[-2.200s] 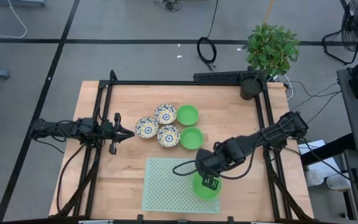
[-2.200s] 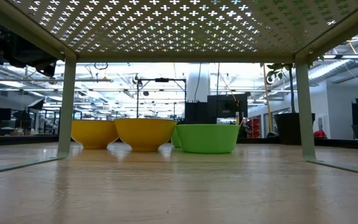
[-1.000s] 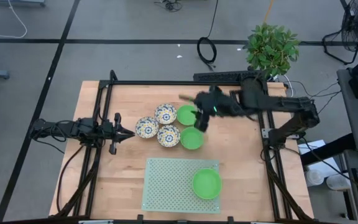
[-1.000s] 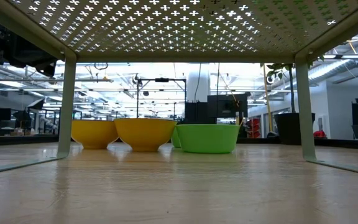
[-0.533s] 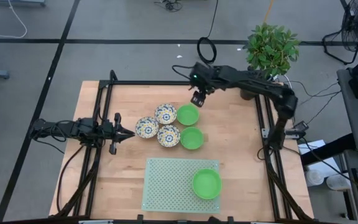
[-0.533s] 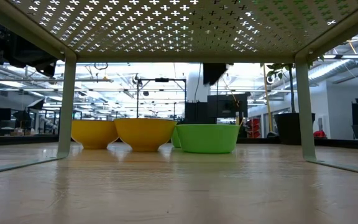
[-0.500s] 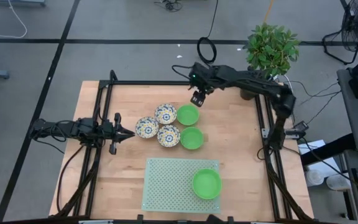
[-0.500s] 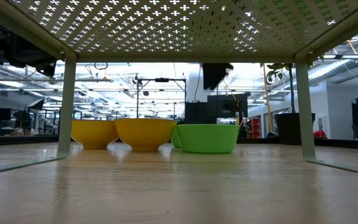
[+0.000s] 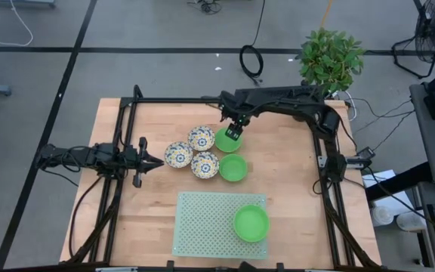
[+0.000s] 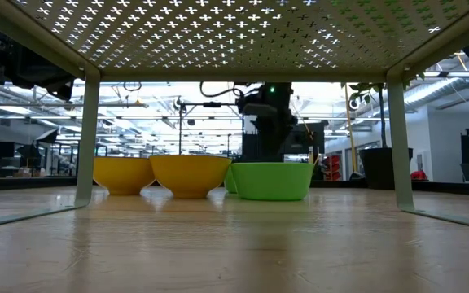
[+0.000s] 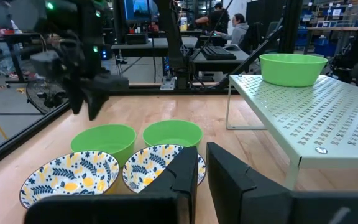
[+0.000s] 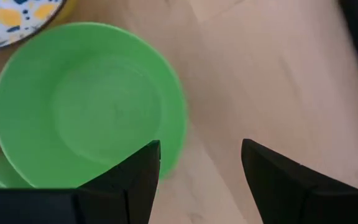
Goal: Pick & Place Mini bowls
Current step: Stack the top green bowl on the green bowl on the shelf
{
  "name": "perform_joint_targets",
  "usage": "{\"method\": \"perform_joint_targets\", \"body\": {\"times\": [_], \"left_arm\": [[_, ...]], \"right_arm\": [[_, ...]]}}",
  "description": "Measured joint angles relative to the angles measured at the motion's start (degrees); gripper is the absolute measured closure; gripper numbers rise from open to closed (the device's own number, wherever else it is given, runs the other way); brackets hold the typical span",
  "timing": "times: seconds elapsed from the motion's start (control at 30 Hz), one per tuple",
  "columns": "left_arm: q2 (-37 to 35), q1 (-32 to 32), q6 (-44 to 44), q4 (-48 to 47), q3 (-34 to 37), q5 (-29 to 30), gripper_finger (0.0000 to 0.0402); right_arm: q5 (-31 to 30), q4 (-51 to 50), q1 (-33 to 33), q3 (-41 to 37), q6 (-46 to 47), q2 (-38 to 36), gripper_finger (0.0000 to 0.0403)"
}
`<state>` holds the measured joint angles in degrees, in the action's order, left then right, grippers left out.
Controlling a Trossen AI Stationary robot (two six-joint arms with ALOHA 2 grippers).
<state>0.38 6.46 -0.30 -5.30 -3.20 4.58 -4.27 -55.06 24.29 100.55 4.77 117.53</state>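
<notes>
I see, nearest the front edge of the table [image 9: 293, 219], the perforated mat [image 9: 202, 224] standing on legs as a low shelf, with one green bowl [image 9: 251, 223] resting on its right part. Behind it, at mid-table, lies the cluster of five remaining mini bowls: three floral bowls [image 9: 203, 165] and two green ones, the nearer green bowl [image 9: 232, 168] just beside the floral bowls and touching the farther green bowl [image 9: 227, 140]. The left gripper [image 9: 154, 162] waits at the left side of the table, pointing toward the cluster and well apart from it; in its wrist view the fingers [image 11: 182, 177] sit close together with only a thin gap, so I read them as closed on nothing. The right gripper [image 9: 234, 133] hangs over the far rim of the farther green bowl, its arm reaching in from the far right corner; the right wrist view shows its fingers [image 12: 143, 169] spread wide, one above the bowl's rim, one above bare wood, gripping nothing. On the table's far right corner stands a potted plant [image 9: 329, 59]
</notes>
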Motion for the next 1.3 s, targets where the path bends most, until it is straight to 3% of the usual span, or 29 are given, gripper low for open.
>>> {"method": "perform_joint_targets", "body": {"times": [0.23, 0.7, 0.93, 1.2, 1.3], "left_arm": [[-0.02, 0.00, -0.02, 0.00, 0.00, 0.00, 0.0364], [-0.01, -0.01, 0.00, 0.00, 0.00, 0.00, 0.0364], [-0.02, -0.02, 0.00, 0.00, 0.00, 0.00, 0.0364], [-0.01, 0.00, 0.00, 0.00, 0.00, 0.00, 0.0364], [0.00, -0.02, 0.00, 0.00, 0.00, 0.00, 0.0364]], "right_arm": [[0.05, 4.96, -1.27, -3.96, -0.06, 0.38, 0.0191], [0.09, 4.98, -1.18, -7.87, 0.13, 0.46, 0.0209], [0.09, 4.93, -1.29, -7.87, 0.11, 0.46, 0.0273], [0.18, 5.18, -1.29, -7.85, -1.40, 0.46, 0.0388], [0.16, 5.26, -1.29, -7.80, -2.19, 0.10, 0.0391]]}}
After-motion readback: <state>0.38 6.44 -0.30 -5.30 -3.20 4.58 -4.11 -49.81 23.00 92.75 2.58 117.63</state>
